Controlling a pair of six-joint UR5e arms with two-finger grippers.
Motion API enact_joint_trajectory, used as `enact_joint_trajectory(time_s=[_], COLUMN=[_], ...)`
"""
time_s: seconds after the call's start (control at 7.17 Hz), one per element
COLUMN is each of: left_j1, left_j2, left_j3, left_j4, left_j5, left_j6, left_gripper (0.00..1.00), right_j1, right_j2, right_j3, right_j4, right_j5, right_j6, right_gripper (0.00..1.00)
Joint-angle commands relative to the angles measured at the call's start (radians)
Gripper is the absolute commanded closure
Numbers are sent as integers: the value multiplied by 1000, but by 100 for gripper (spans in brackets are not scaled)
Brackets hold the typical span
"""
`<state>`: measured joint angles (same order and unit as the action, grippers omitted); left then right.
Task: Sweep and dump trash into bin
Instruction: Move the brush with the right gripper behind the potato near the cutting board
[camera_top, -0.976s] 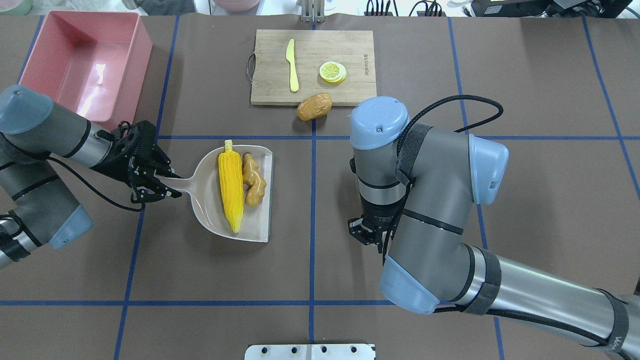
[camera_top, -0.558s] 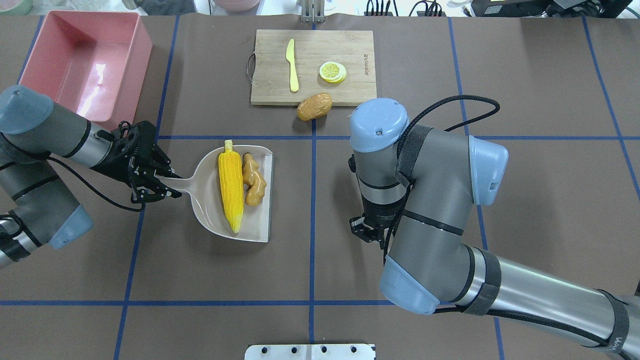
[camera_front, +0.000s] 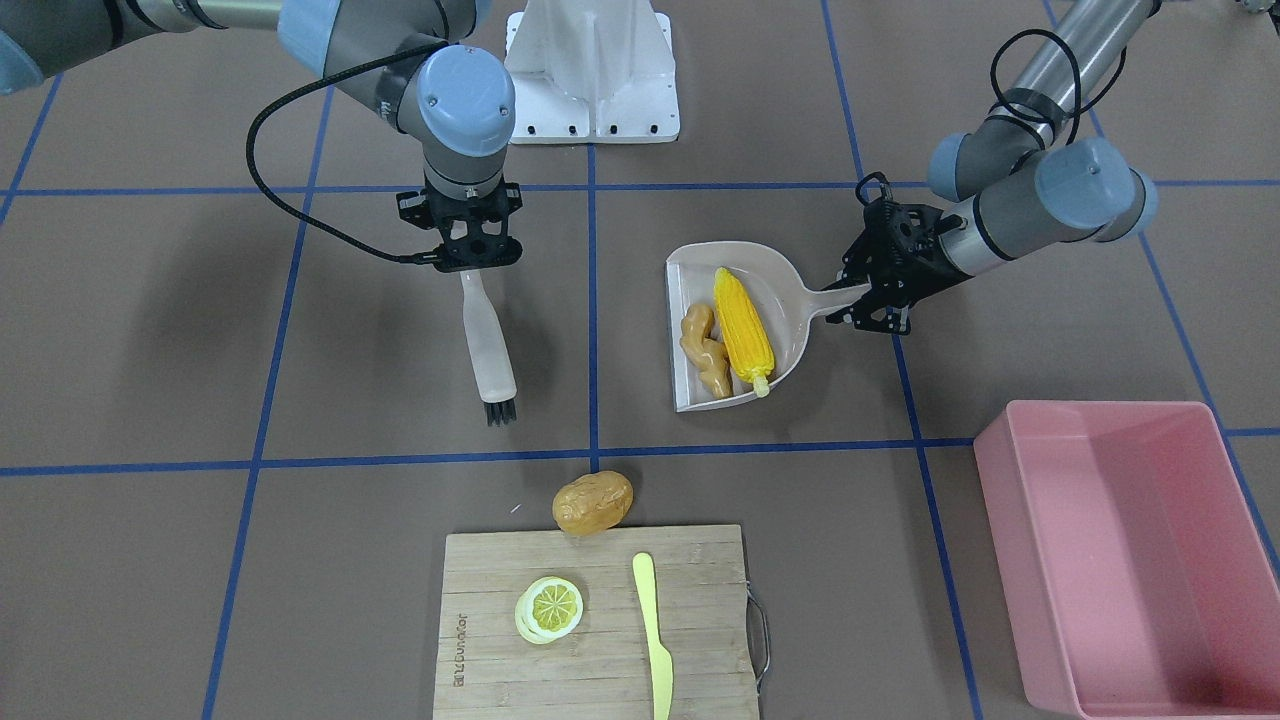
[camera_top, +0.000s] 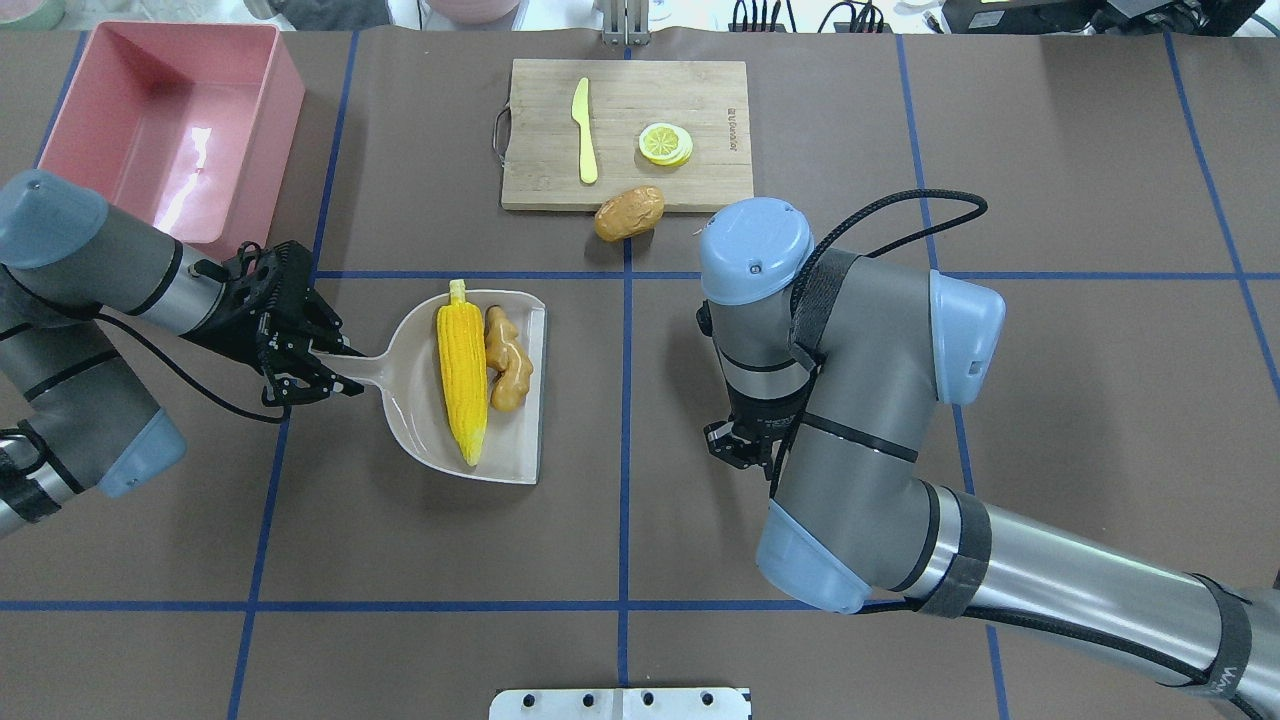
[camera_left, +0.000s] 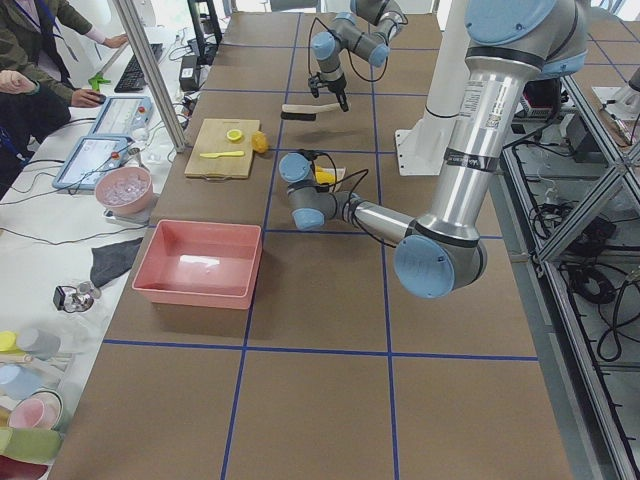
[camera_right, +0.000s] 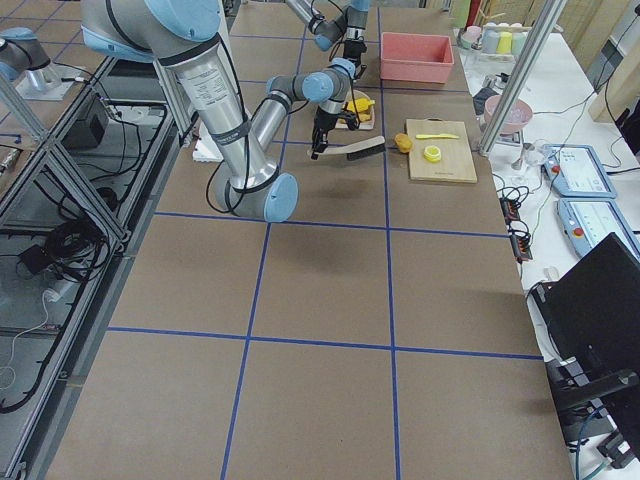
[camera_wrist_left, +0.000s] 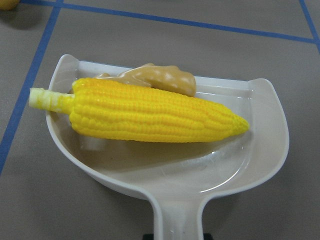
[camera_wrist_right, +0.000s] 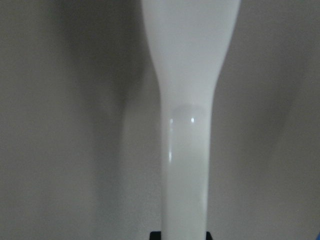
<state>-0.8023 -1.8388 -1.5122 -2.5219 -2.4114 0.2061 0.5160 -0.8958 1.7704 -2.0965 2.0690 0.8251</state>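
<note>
Brown table cover (camera_top: 1100, 150) ruled into large squares by blue tape; white mounting plate (camera_front: 593, 90) on the robot's side. Left gripper (camera_top: 328, 372) clamped on the handle of a beige dustpan (camera_top: 415, 400) lying on the cover, with yellow corn cob (camera_top: 462, 375) and ginger root (camera_top: 507, 365) side by side in its pan, touching. Right gripper (camera_front: 470, 262) closed on a white brush (camera_front: 488, 345), black bristles toward the wooden cutting board (camera_top: 700, 100). Potato (camera_top: 629, 212) on the cover against the board's robot-side edge; pale knife (camera_top: 584, 130) and lemon slice (camera_top: 665, 143) on the board. Pink bin (camera_top: 288, 110) at the far left corner, apart from the dustpan. Beyond the table's far edge: white bench (camera_left: 30, 220) with screens, cables and a pink bowl (camera_left: 124, 190); aluminium post (camera_left: 150, 70); a person's sleeve (camera_left: 30, 30) at the bench's end.
</note>
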Motion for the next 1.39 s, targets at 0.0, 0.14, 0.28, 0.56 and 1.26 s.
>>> enact_joint_trajectory(time_s=[0.0,0.14,0.28,0.56,1.26], left_j1=[0,0,-2,-2,-2], left_j2=[0,-4,-4,-4,-4], left_j3=[1,0,0,1,1], left_j4=[0,0,0,0,0], left_j5=[0,0,0,0,0], left_j6=[-1,-2,-2,-2,-2], left_gripper=[100,100,100,100,100], right_j1=[1,1,2,91,121], right_j2=[3,3,6,113,225], right_j3=[-14,-53,-89,-294,-463], right_j4=[9,85,134,191,242], right_j5=[-27,-38,-53,-43,-56], right_j6=[-29,-32,-30,-70,-216], right_gripper=[100,100,100,100,100])
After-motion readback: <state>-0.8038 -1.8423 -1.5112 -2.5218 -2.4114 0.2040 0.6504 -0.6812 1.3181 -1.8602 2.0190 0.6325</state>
